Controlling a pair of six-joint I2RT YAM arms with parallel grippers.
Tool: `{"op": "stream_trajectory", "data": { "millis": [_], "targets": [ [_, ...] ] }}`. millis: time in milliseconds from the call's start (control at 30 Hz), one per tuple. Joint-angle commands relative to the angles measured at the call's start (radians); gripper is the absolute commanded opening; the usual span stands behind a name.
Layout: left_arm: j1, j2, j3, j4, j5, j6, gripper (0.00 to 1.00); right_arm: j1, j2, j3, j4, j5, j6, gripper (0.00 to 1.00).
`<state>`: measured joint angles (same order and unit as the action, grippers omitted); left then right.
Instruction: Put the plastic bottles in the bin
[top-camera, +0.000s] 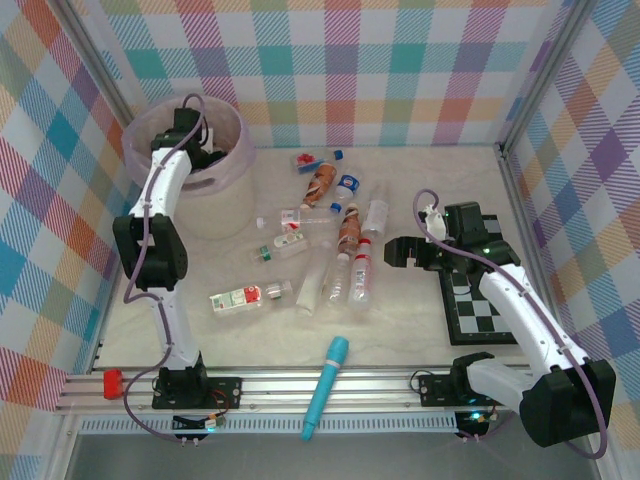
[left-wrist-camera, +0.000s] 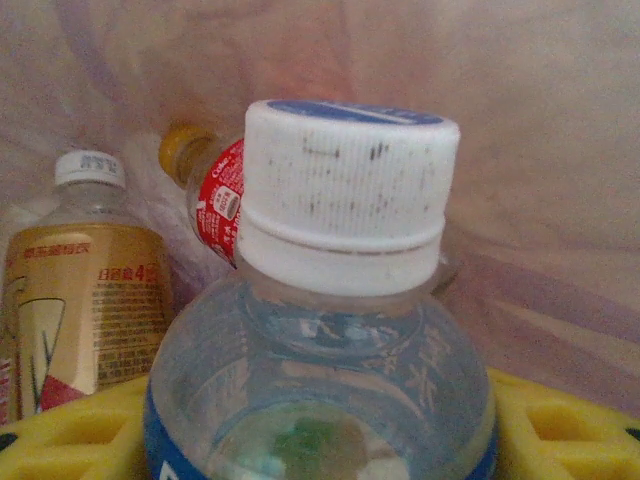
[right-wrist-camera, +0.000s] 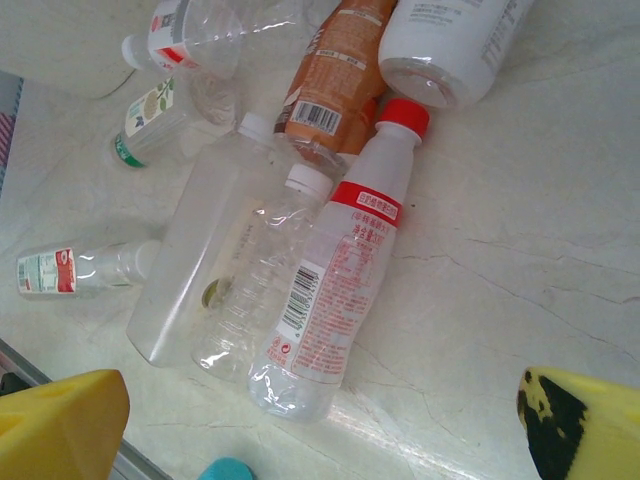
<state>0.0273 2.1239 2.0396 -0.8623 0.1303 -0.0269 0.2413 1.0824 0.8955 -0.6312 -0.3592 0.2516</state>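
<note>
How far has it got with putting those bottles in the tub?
A gold-labelled bottle and a red-labelled bottle already lie in the bin. The left gripper holds a white-capped clear bottle inside it, not yet dropped. Roughly ten bottles wait on the table, beside the open right gripper.

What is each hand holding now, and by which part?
The left hand grips a clear white-capped plastic bottle around its body; the open right hand holds nothing.

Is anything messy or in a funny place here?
Yes. The plastic bottles lie tipped over in a jumbled heap in the middle, some piled across each other. A teal-blue cylinder lies across the near rail, with one end sticking out past it.
</note>
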Motion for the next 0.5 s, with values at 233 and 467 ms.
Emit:
{"op": "stream_trajectory", "data": {
  "millis": [233,467],
  "targets": [
    [0.009,0.015,-0.043,0.009,0.028,0.034,0.43,-0.007,0.004,-0.010,-0.022,0.069,0.068,0.99],
    [0.009,-0.023,-0.030,-0.002,0.042,0.035,0.90,-0.008,0.028,-0.003,-0.016,0.081,0.104,0.99]
  ]
}}
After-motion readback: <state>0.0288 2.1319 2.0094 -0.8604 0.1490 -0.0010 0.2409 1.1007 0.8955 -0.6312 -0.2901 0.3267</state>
